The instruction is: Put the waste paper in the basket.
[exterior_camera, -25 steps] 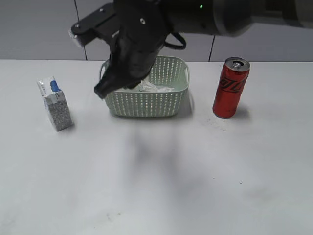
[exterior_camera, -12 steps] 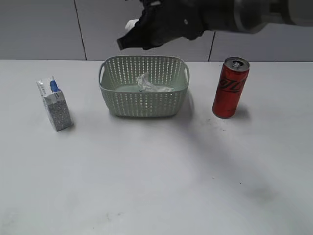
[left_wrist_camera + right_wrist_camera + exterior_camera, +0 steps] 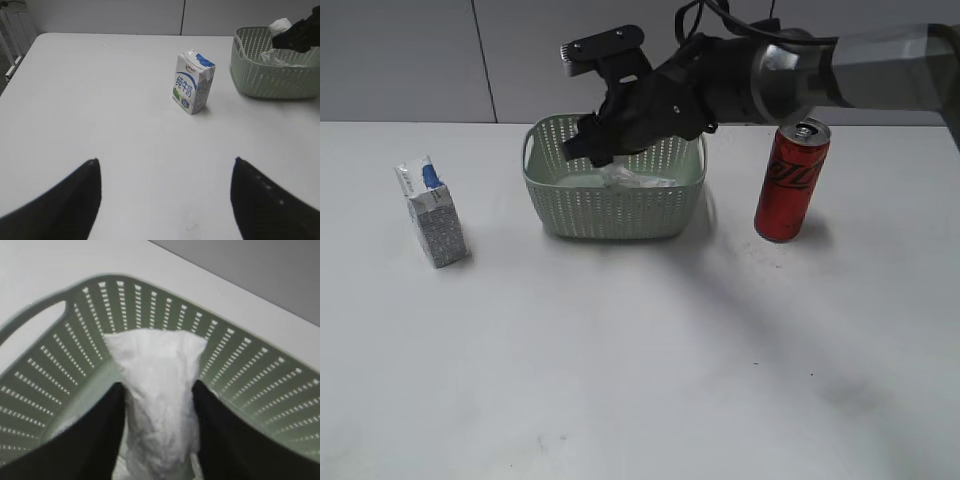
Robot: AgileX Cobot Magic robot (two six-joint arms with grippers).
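Note:
The pale green basket stands at the back middle of the table. My right gripper hangs over its left half, just above the rim, opening to release a crumpled white waste paper wad that sticks out between the two black fingers. The basket's slotted wall lies behind the wad. Other white paper lies inside the basket. My left gripper is open and empty above bare table, out of the exterior view.
A small blue-topped milk carton stands left of the basket and also shows in the left wrist view. A red can stands to the right of the basket. The table's left edge is near the left arm.
My right gripper, with the wad, has swung from in front of the basket up above it and has now come down to the basket's rim.

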